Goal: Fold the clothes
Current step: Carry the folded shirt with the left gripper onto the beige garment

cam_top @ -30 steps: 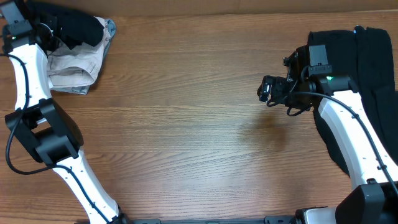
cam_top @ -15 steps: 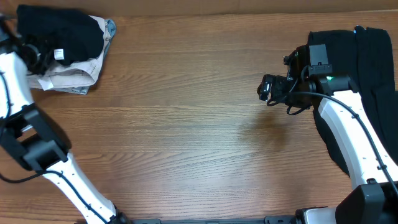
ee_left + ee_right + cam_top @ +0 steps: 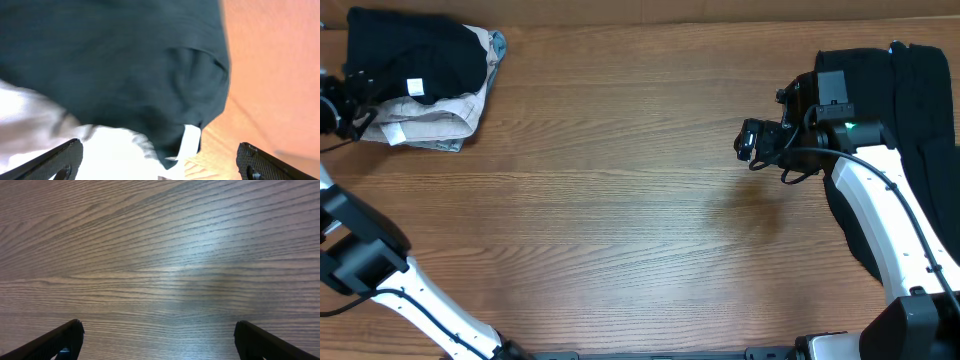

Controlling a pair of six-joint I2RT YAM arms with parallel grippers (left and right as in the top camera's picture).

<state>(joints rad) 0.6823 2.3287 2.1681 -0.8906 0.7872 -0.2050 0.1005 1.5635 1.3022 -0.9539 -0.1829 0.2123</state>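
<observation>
From overhead, a folded black garment (image 3: 415, 55) lies in the far left corner of the table (image 3: 620, 220). Its small white label (image 3: 416, 87) faces up. It rests on a pale beige garment (image 3: 435, 120). The left gripper (image 3: 342, 108) sits at the table's left edge, just beside this pile; its jaws cannot be made out here. A second black garment (image 3: 925, 120) lies spread along the right edge, partly under the right arm. The right gripper (image 3: 748, 145) hangs over bare wood, just left of that cloth.

In the left wrist view, the left gripper (image 3: 160, 167) has its fingers (image 3: 65, 157) spread wide with nothing pinched. The folded black garment (image 3: 110, 60) fills most of the picture, with the white label (image 3: 189, 142) at its lower edge, the pale beige garment (image 3: 30, 130) showing beneath it, and the table (image 3: 275, 75) to the right.

In the right wrist view, the right gripper (image 3: 157, 347) is spread wide and empty above the bare table (image 3: 160, 255).
</observation>
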